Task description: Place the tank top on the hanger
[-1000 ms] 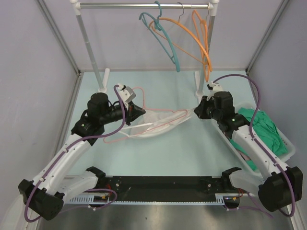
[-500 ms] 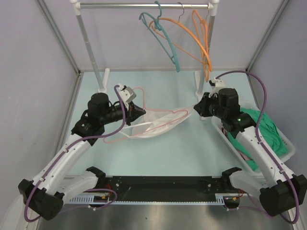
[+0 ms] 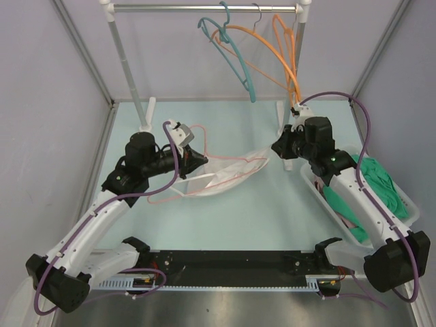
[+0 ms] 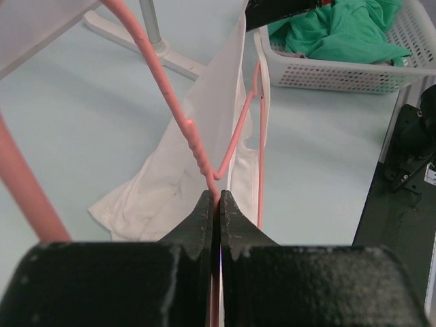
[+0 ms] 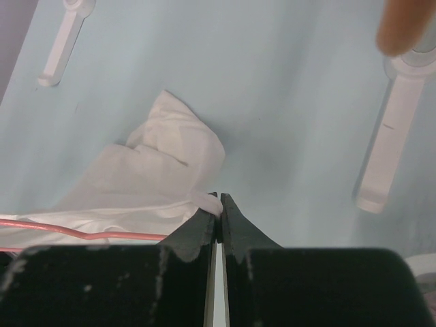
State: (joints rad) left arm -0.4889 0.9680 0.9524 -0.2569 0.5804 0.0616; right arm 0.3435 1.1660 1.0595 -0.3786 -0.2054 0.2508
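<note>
The left arm rises from its base and stretches forward and rightward, its wrist level, in front of the rack's [image 3: 204,8] left foot. The left gripper [image 3: 197,160] [image 4: 216,197] points right. Its fingers are pressed together on the thin wire of the hanger [image 3: 163,199] [image 4: 163,82], with a white strip of cloth showing in the same pinch.

The hanger is pale pink, thin and triangular. It is held up in front of the rack, its hook toward the rack's left foot. One arm runs inside the top [image 3: 238,172] [image 4: 157,197]. The top is white, thin and rumpled, and hangs above the bench [image 3: 272,211] in front of the rack, between its two feet.

The right arm reaches forward and leftward over the basket [image 3: 402,197] holding a green garment [image 3: 378,177]. Its wrist is bent toward the rack's right foot. The right gripper [image 3: 278,146] [image 5: 219,199] is closed, nipping the top's right edge [image 5: 157,170] well above the bench.
</note>
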